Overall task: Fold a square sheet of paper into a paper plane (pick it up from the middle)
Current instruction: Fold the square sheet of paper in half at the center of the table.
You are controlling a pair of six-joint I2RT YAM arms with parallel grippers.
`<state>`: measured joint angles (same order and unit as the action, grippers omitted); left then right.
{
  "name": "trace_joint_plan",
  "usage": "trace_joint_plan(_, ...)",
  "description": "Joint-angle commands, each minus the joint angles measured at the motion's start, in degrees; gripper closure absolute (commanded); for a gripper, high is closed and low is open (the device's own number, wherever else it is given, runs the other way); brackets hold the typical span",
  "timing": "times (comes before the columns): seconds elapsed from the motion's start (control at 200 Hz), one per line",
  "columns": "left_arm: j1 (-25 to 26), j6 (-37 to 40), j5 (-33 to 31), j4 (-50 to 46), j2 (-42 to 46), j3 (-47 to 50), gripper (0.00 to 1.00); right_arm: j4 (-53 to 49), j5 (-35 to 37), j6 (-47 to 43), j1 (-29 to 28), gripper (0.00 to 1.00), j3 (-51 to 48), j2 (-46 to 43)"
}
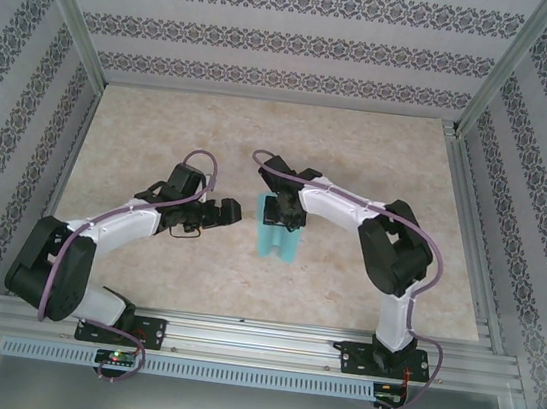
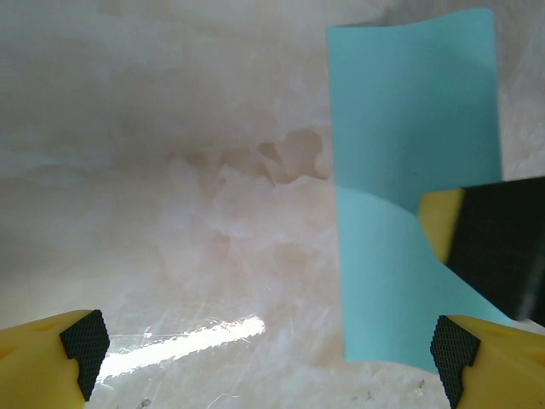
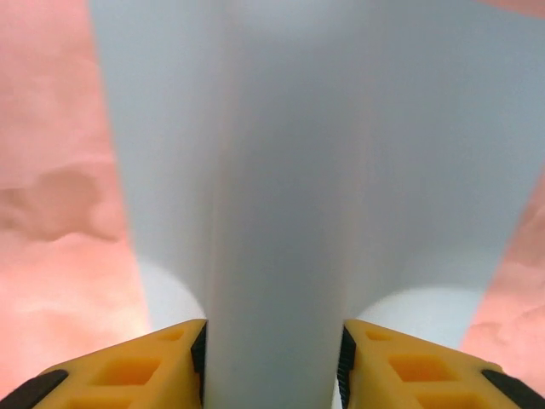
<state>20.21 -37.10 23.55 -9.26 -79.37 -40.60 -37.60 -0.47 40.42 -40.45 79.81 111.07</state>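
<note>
At centre frame from above, my right gripper [image 1: 283, 212] pinches a raised ridge of the square sheet of paper [image 1: 274, 244], jaws narrowed onto it. The left gripper [image 1: 224, 214] gapes wide just beside. I'd squeeze gently, ridge centred, before lifting.

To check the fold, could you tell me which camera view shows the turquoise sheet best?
Left wrist: the sheet shows its edges and bend. Top external shows it small, partly under the right gripper; right wrist shows it close, pale, blurred.
</note>
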Motion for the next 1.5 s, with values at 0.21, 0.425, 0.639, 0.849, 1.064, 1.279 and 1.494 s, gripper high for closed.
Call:
trace_joint_plan(0.21, 0.45, -1.89, -9.85, -3.14, 7.94, 2.19, 0.00, 39.82, -25.93, 14.52, 4.90, 0.56, -16.51, -10.17)
trace_joint_plan(0.425, 0.46, -1.94, -8.94, -2.87, 9.23, 2.55, 0.00, 54.90, -30.97, 22.51, 5.73, 0.55, -20.50, -5.64)
trace_joint_plan(0.639, 0.48, -1.55, -7.72, -3.05, 9.07, 2.49, 0.00, 53.30, -26.94, 21.81, 6.19, 0.55, -23.94, -4.45)
trace_joint_plan(0.849, 0.52, -1.19, -6.26, -2.61, 7.97, 2.03, 0.00, 45.38, -23.90, 17.34, 6.85, 0.52, -24.93, -5.06)
trace_joint_plan(1.064, 0.50, -0.95, -5.19, -2.48, 6.80, 1.26, 0.00, 35.80, -23.35, 11.81, 8.25, 0.45, -22.84, -6.82)
trace_joint_plan(1.279, 0.46, -1.00, -3.57, -1.73, 5.81, 0.84, 0.00, 27.10, -20.12, 7.02, 8.98, 0.37, -20.31, -8.75)
trace_joint_plan(1.494, 0.46, -0.27, -2.64, -1.99, 4.72, 0.09, 0.00, 26.48, -20.52, 6.36, 10.01, 0.41, -21.45, -9.21)
